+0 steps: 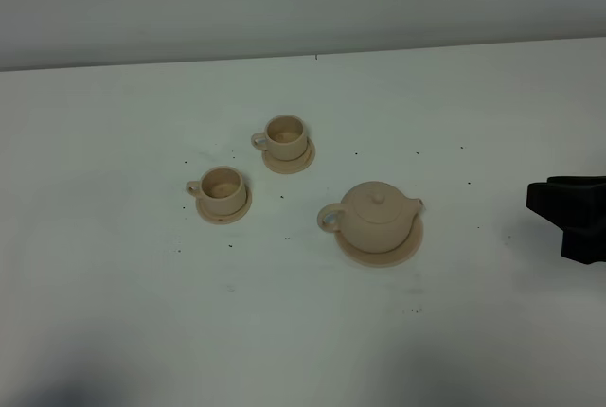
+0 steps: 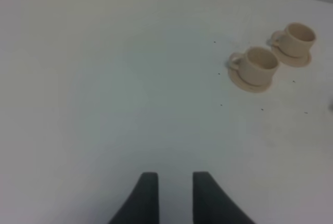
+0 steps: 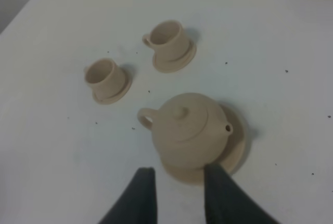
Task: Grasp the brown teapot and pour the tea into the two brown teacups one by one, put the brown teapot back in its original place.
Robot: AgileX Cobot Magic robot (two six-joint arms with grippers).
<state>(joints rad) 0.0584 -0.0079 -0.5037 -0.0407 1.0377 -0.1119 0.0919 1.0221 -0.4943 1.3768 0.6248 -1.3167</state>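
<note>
1. Left gripper (image 2: 174, 185): two dark fingers apart, bare table (image 1: 114, 331) betw. them; released, holds nothing. Well apart from the cups.
2. Right gripper (image 3: 178, 182): jaws spread, nothing gripped. Just short of the pot in wrist view; dark shape at rt edge of high view.
3. Brown teapot (image 1: 377, 220): upright, lid on w/ knob, loop handle to lft of high view, spout to rt. Sits on wide saucer (image 1: 379, 257), rim showing round it.
4. Near teacup (image 1: 222, 186): upright on small saucer (image 1: 227, 214), lft of pot, handle to lft. Contents can't tell.
5. Far teacup (image 1: 286, 135): upright on own small saucer (image 1: 301, 161), just behind no. 4, handle to lft.
6. Table: white, a few dark specks near the set.
</note>
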